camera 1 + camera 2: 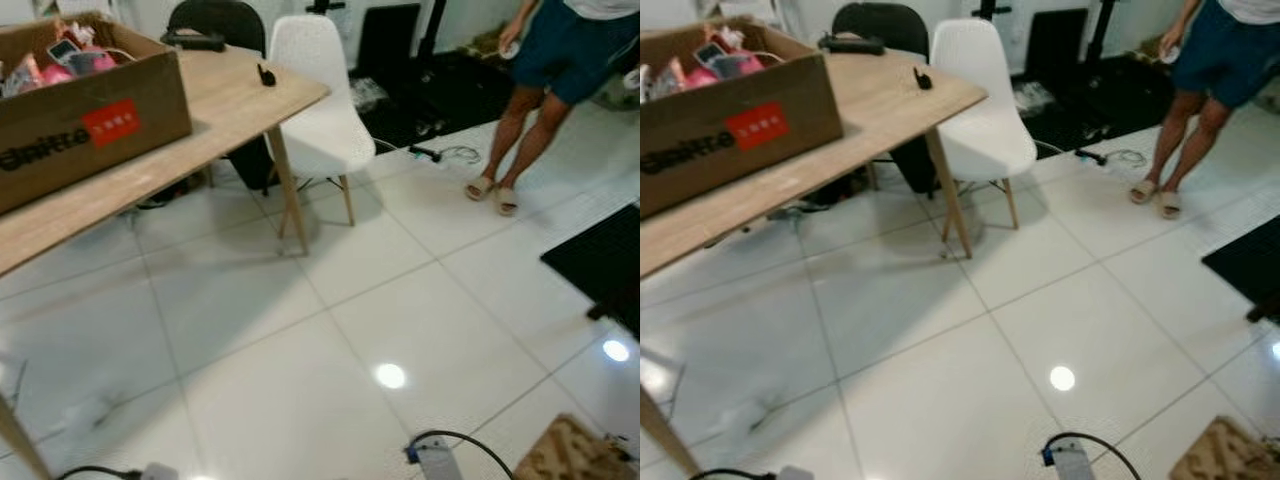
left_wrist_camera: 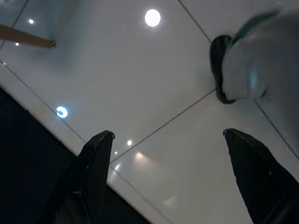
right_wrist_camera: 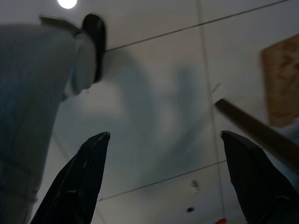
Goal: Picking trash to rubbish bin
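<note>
Hanging above the white tiled floor (image 1: 300, 380), both arms are moving. The left end effector (image 2: 168, 140) has its two black fingers spread wide with nothing between them; below it lie glossy tiles with ceiling-light reflections and one of the robot's own feet (image 2: 224, 70). The right end effector (image 3: 163, 140) is likewise spread wide and holds nothing; its view takes in tiles, a grey robot leg (image 3: 32, 102) and a wooden table leg (image 3: 257, 133).

The head views show a light wooden table (image 1: 230, 100) at the robot's left. A brown cardboard box (image 1: 90, 120) with a red label stands on the table, holding pink and white items (image 1: 65, 60) that cannot be identified. A small black object (image 1: 266, 74) lies near the table's far corner. A white chair (image 1: 315, 100) stands just beside that corner, with a black chair (image 1: 215, 20) behind the table.

A person (image 1: 560, 60) in dark shorts and sandals stands at the far right. A black mat (image 1: 610, 260) lies at the right edge. Near the bottom edge, a cable with a plug (image 1: 430, 455) shows on the robot's own arm beside a brown patterned item (image 1: 570, 450). Trash and rubbish bin cannot be identified with certainty.
</note>
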Available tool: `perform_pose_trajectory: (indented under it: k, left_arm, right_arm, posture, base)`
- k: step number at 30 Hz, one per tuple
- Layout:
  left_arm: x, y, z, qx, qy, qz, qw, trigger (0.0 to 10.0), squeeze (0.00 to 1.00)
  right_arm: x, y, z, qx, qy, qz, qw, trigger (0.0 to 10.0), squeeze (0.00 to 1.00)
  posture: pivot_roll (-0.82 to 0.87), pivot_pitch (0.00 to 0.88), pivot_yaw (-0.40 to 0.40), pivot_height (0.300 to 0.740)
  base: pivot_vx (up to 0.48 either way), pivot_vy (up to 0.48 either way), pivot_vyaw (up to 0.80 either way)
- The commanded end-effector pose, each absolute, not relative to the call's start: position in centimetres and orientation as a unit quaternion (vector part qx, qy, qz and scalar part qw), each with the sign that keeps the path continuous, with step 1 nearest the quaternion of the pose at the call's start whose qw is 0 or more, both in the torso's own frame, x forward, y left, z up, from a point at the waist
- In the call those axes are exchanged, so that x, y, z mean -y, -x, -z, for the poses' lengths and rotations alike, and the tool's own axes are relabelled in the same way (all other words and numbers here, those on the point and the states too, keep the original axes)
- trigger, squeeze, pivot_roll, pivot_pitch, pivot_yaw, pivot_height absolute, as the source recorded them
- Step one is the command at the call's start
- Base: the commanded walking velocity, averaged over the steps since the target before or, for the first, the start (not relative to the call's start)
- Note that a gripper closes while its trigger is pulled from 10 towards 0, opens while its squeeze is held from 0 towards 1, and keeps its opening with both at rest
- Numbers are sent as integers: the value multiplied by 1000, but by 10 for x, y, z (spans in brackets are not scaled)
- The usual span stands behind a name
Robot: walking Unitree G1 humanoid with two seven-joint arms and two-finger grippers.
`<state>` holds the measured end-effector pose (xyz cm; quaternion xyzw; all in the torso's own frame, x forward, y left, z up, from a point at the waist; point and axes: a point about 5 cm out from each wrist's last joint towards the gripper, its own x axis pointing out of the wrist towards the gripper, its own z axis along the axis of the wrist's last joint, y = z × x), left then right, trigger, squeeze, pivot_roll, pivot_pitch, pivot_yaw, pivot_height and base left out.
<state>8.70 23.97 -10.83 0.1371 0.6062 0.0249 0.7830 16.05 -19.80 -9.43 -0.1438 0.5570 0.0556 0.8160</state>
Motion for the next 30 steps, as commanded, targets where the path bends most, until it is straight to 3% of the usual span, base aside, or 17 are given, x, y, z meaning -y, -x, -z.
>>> perform_pose_trajectory:
  k: [1, 10, 22, 30]
  left_arm:
    - [-253, -76, 107, -616, -128, -61, 775, 10000, 0]
    - [-267, -71, 104, -617, -121, -89, 772, 10000, 0]
    - [-260, -78, 105, -606, -106, -94, 783, 10000, 0]
    - [-247, -69, 110, -622, -105, -72, 772, 10000, 0]
  right_arm:
    - [196, -153, 98, -567, 156, -76, 806, 10000, 0]
    - [196, -147, 100, -574, 169, -90, 796, 10000, 0]
    - [193, -150, 99, -573, 199, -128, 784, 10000, 0]
    - [184, -169, 92, -550, 191, -130, 803, 10000, 0]
  posture:
    - [205, 86, -39, 740]
    - [191, 61, -47, 740]
    - [234, 69, -75, 740]
    - [210, 61, -74, 740]
  base:
    - [0, 0, -800]
    - [0, 0, -800]
    - [0, 0, -800]
    - [0, 0, -800]
